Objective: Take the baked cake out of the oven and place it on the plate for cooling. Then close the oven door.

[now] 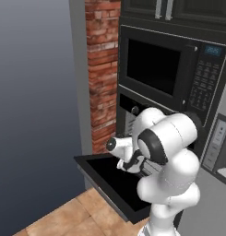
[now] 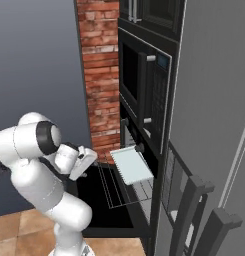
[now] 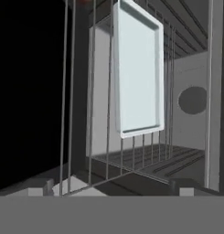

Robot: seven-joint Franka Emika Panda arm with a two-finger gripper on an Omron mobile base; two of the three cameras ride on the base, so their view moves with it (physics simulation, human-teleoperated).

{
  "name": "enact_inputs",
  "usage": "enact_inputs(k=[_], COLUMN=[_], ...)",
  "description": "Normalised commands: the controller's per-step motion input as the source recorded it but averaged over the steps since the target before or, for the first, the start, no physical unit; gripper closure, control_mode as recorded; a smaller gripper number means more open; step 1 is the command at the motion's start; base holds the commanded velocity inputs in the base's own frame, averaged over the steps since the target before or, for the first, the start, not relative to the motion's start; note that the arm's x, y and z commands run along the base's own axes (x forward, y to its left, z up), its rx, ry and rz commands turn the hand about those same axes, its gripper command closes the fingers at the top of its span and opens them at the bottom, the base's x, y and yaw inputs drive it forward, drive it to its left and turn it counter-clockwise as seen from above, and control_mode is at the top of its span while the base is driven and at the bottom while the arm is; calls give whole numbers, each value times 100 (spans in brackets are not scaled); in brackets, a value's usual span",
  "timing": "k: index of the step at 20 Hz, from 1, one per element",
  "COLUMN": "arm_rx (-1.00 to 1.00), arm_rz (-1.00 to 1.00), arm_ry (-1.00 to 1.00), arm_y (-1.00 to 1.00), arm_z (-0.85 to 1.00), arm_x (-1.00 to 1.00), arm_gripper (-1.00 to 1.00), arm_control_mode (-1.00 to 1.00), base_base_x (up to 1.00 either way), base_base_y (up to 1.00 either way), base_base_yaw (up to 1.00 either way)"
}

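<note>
The oven [image 1: 128, 112] stands open, and its door [image 1: 110, 179] lies flat, dropped down over the floor. A wire rack [image 2: 115, 188] is pulled out over the door [image 2: 94, 196]. On it rests a pale rectangular tray [image 2: 132, 165] with a raised rim, its top looking bare. In the hand view the tray [image 3: 138, 68] sits on the rack's bars [image 3: 109, 151], well ahead of my fingertips. My gripper [image 3: 111, 187] is open, empty, and faces the oven cavity from just outside the rack; my hand [image 2: 88, 160] hovers over the door. The cake and the plate are out of view.
A black microwave [image 1: 163, 69] with a keypad sits above the oven. A brick pillar [image 1: 103, 69] flanks the oven's left side. Tall grey cabinet fronts with dark handles [image 2: 194, 210] stand to the right. A round fan cover [image 3: 192, 100] marks the oven's back wall.
</note>
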Motion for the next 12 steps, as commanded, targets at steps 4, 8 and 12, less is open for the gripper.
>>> enact_inputs(k=[4, 8, 12], arm_rx=[-12, -7, -3], arm_rz=[-2, -2, -1], arm_ry=[6, 11, 14], arm_y=[-3, -15, -23], arm_z=[-46, -45, -40], arm_x=[61, 66, 73], arm_gripper=[-100, -100, -100], arm_control_mode=[-100, -100, -100], base_base_x=[0, 0, 0], base_base_y=[0, 0, 0], base_base_yaw=[0, 0, 0])
